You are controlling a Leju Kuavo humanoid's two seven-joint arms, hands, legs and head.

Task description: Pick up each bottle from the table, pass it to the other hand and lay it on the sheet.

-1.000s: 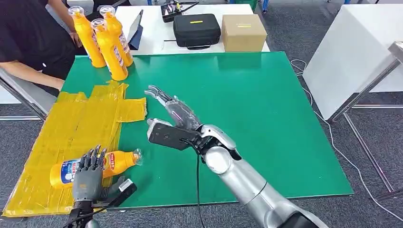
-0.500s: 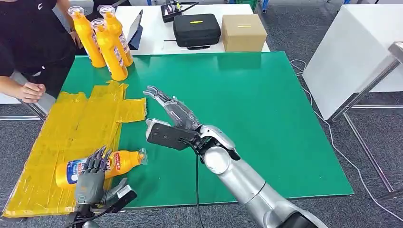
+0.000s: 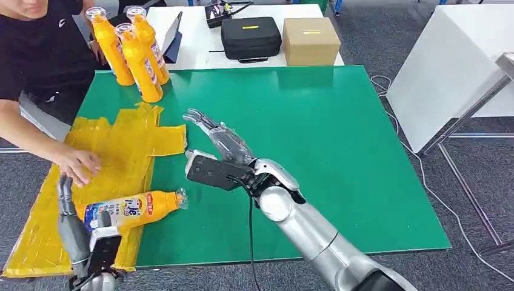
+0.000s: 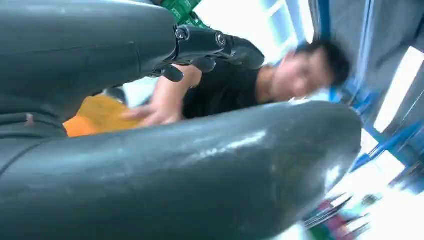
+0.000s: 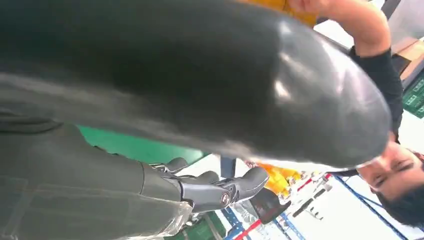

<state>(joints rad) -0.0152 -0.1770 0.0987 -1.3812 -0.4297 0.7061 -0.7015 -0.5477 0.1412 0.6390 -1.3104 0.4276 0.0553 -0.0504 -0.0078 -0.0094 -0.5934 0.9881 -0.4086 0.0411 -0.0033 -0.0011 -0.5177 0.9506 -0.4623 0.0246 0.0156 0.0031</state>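
Note:
An orange bottle (image 3: pixel 130 209) with a blue and white label lies on its side on the yellow sheet (image 3: pixel 115 148), cap toward the green mat. My left hand (image 3: pixel 70 225) stands just to the bottle's left near the table's front edge, fingers straight and apart, holding nothing. Over the green mat, my right hand (image 3: pixel 219 140) hovers open and flat, fingers stretched toward the far left. Three more orange bottles (image 3: pixel 136 54) stand upright at the mat's far left corner. In the left wrist view the hand's dark fingers (image 4: pixel 215 44) are spread in front of a person.
A person at the left rests a hand (image 3: pixel 79 163) on the sheet, close to the lying bottle. The green mat (image 3: pixel 327 133) covers the table. Behind it, a white table carries a black case (image 3: pixel 250 37) and a cardboard box (image 3: pixel 310 41). Another white table (image 3: pixel 448 73) stands at the right.
My left hand has risen from the lying bottle and drawn back to its left, fingers straight. The person's hand has reached onto the sheet. My right hand has hardly moved.

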